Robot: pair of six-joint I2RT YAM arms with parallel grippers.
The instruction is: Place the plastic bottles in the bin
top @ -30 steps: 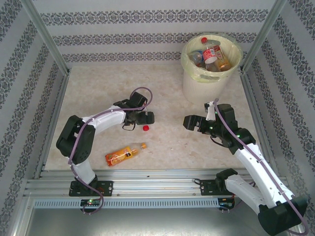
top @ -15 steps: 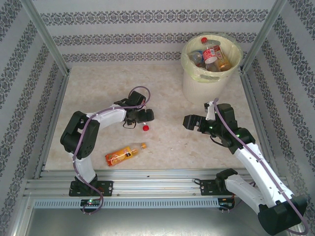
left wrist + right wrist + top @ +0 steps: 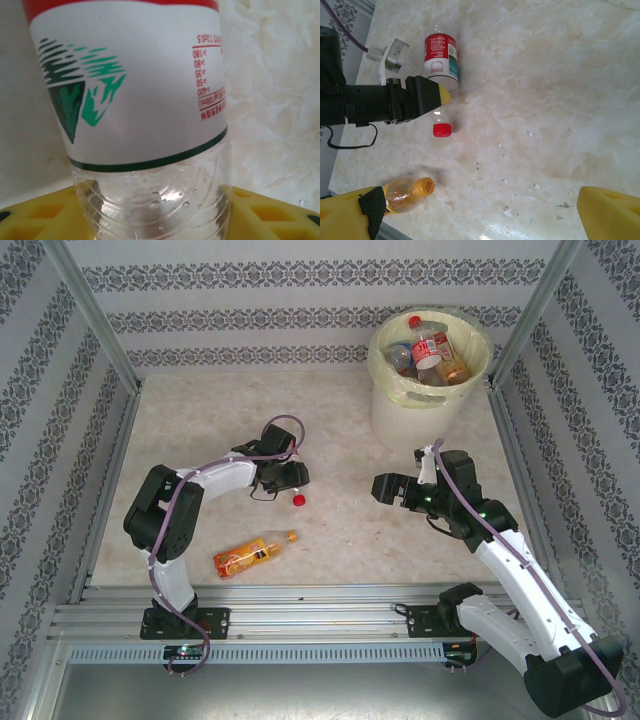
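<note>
A clear bottle with a red-and-white label (image 3: 440,55) and a red cap (image 3: 297,500) lies on the table at left of centre. My left gripper (image 3: 289,480) is shut on its clear upper part, a yellow finger (image 3: 40,217) pressing each side. An orange bottle (image 3: 251,555) with an orange cap (image 3: 424,186) lies nearer the front edge, untouched. The white bin (image 3: 405,415) with its pale green liner stands at the back right and holds several bottles (image 3: 430,348). My right gripper (image 3: 385,488) hovers open at right of centre, nothing between its yellow fingers (image 3: 607,215).
Patterned walls and metal posts (image 3: 90,315) close in the table on three sides. An aluminium rail (image 3: 300,615) runs along the front edge. Bare marbled tabletop (image 3: 545,100) lies between the two grippers, dotted with small white flecks.
My left gripper's fingers have closed from wide open onto the red-capped bottle, and the arm has edged slightly forward. The right arm has stayed still.
</note>
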